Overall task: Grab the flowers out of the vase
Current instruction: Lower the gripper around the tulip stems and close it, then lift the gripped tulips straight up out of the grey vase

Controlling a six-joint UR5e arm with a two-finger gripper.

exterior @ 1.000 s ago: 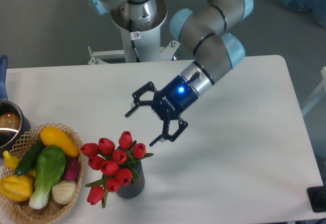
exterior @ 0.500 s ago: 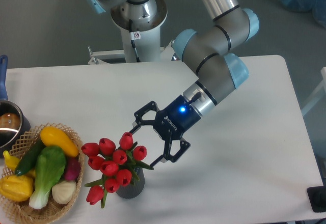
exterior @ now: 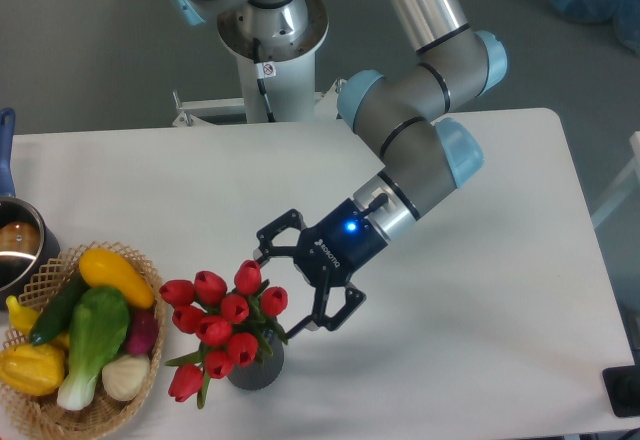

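Gripper (exterior: 274, 295) spread wide, jaws either side of the right edge of the flowers (exterior: 222, 322), holding nothing. Flowers sit in the vase (exterior: 256, 365) near the table's (exterior: 480, 290) front edge. Wicker basket (exterior: 42, 278) of vegetables just left; bare tabletop to the right and behind.

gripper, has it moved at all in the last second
Yes. The gripper, jaws open, has come forward toward the flowers, judged against the vase, which has stayed put. Its fingertips now flank the right side of the bunch.
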